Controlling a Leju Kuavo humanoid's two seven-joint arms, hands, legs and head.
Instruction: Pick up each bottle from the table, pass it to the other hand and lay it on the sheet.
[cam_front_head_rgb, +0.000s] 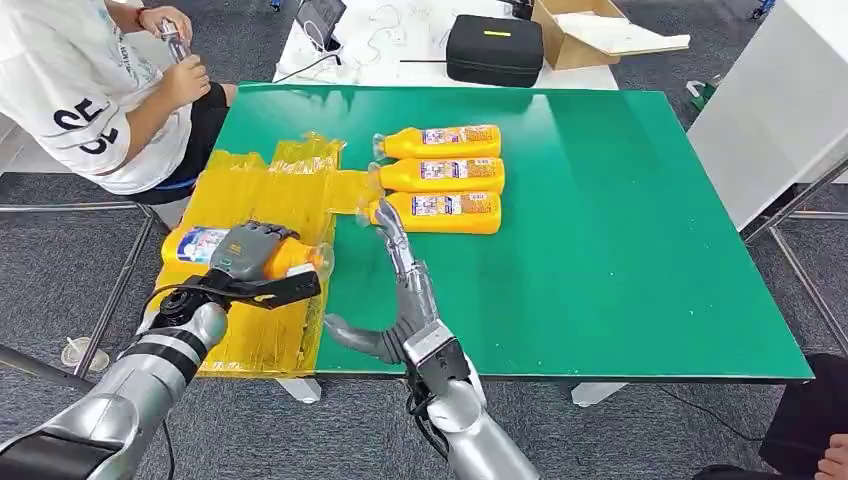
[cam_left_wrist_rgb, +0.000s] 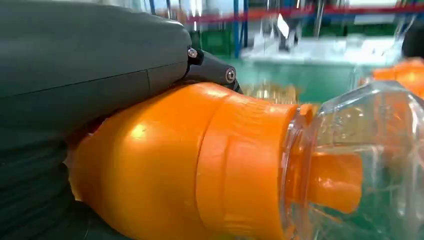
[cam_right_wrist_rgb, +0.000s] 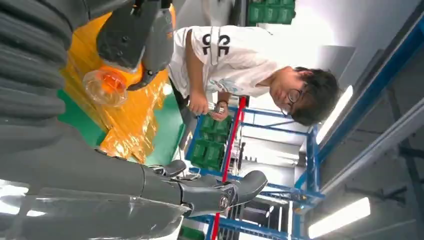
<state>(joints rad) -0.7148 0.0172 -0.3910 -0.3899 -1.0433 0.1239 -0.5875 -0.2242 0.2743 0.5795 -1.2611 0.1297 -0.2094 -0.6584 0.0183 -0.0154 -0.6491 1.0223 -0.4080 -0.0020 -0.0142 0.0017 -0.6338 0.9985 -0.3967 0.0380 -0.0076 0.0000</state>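
My left hand (cam_front_head_rgb: 252, 258) grips an orange bottle (cam_front_head_rgb: 205, 244) with a clear cap, lying over the crinkled yellow sheet (cam_front_head_rgb: 262, 190) at the table's left edge. Up close the bottle's orange shoulder (cam_left_wrist_rgb: 190, 165) and clear cap (cam_left_wrist_rgb: 360, 165) sit under my left hand (cam_left_wrist_rgb: 90, 65). My right hand (cam_front_head_rgb: 400, 300) is open over the green table (cam_front_head_rgb: 620, 220), fingers stretched toward the nearest of three orange bottles (cam_front_head_rgb: 440, 212) lying side by side; the others (cam_front_head_rgb: 440, 175) (cam_front_head_rgb: 440, 142) lie behind it. The right wrist view catches the held bottle's cap (cam_right_wrist_rgb: 105, 86) and my right hand's fingers (cam_right_wrist_rgb: 210, 192).
A person in a white shirt (cam_front_head_rgb: 90, 90) sits at the far left holding a small object. Behind the table stand a black case (cam_front_head_rgb: 495, 48) and an open cardboard box (cam_front_head_rgb: 590, 30). The table's right half is bare green.
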